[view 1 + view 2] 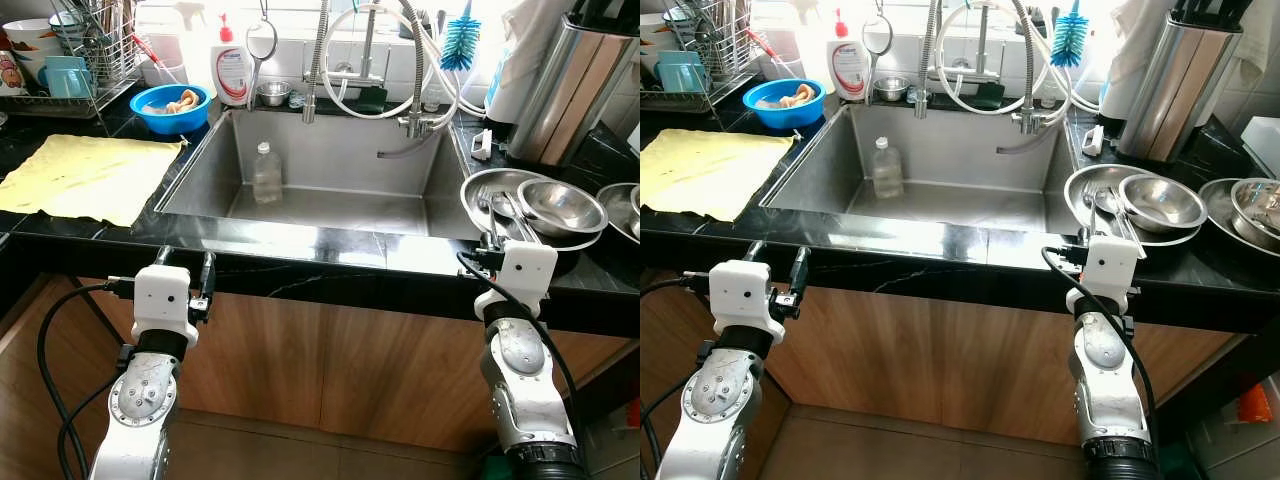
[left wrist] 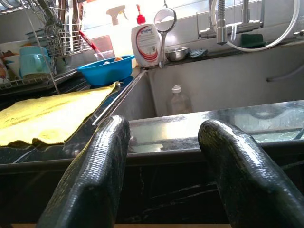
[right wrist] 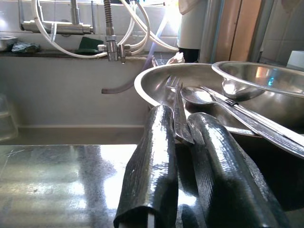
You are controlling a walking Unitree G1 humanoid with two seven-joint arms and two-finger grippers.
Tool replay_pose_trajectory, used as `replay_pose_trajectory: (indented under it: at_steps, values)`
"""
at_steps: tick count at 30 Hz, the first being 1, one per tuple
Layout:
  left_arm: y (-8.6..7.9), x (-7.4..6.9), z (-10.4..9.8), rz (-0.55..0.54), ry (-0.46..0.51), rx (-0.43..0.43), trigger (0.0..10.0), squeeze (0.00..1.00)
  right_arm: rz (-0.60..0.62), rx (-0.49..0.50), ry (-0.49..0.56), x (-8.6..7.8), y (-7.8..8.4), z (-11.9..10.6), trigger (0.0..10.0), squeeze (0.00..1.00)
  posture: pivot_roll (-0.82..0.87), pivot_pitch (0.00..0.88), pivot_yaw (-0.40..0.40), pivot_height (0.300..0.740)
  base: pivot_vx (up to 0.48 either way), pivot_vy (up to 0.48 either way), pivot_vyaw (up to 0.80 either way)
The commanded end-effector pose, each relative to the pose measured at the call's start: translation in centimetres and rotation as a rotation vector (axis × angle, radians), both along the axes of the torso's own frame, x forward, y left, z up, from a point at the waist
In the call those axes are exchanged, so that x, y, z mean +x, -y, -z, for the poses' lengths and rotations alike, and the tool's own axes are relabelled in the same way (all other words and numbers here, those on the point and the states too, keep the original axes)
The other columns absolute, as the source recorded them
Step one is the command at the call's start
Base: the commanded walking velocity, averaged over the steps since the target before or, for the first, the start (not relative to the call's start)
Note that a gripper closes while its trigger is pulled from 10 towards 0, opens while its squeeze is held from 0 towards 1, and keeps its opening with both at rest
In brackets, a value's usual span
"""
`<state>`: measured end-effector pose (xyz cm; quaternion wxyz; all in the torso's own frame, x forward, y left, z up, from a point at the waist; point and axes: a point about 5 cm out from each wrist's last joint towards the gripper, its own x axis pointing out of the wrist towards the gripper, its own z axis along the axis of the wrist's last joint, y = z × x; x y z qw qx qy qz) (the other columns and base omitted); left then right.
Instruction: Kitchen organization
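With the right gripper [image 3: 183, 142] nearly closed around the silver metal fork [image 3: 179, 111] handle at the round steel plate [image 1: 480, 190] right of the stainless sink [image 1: 330, 170], it should lift straight, while the left gripper [image 2: 164, 161] waits open, empty.

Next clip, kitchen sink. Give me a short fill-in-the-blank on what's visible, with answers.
1. The clear plastic bottle stands inside the ____.
2. The cloth spread on the counter left of the sink is ____ in colour.
3. The right gripper is shut on a ____.
4. The left gripper's fingers are ____.

Answers: sink; yellow; fork; open
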<state>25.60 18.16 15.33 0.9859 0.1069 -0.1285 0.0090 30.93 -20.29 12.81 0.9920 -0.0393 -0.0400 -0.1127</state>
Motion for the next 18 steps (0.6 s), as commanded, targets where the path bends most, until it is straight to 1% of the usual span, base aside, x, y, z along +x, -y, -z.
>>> replay_pose_trajectory:
  at_steps: [1,3,12,15,16,18]
  values:
    - [0.13,0.06,-0.08,0.009,0.007,0.021,10.0,0.0,-0.004,0.007,0.012,0.19,-0.06,-0.18,2.4,0.0,-0.05,0.0,-0.012,0.74,0.0,0.0,0.0]
    - [0.12,0.07,-0.1,0.009,0.008,0.022,10.0,0.0,-0.005,0.007,0.013,0.2,-0.07,-0.2,2.0,0.0,-0.05,0.0,-0.012,0.74,0.0,0.0,0.0]
    - [0.14,0.12,-0.13,0.01,0.01,0.023,10.0,0.0,-0.006,0.007,0.016,0.22,-0.07,-0.26,2.1,0.0,-0.05,0.0,-0.013,0.74,0.0,0.0,0.0]
    - [0.17,0.13,-0.14,0.012,0.011,0.023,10.0,0.0,-0.006,0.005,0.022,0.23,-0.09,-0.4,1.9,0.0,-0.05,0.0,-0.013,0.74,0.0,0.0,0.0]
    - [0.18,0.14,-0.17,0.012,0.013,0.023,10.0,0.0,-0.006,0.002,0.028,0.25,-0.12,-0.53,2.4,0.0,-0.05,0.0,-0.012,0.74,0.0,0.0,0.0]
    - [0.18,0.14,-0.19,0.012,0.014,0.023,10.0,0.0,-0.006,0.0,0.031,0.25,-0.13,-0.59,2.4,0.0,-0.05,0.0,-0.012,0.74,0.0,0.0,0.0]
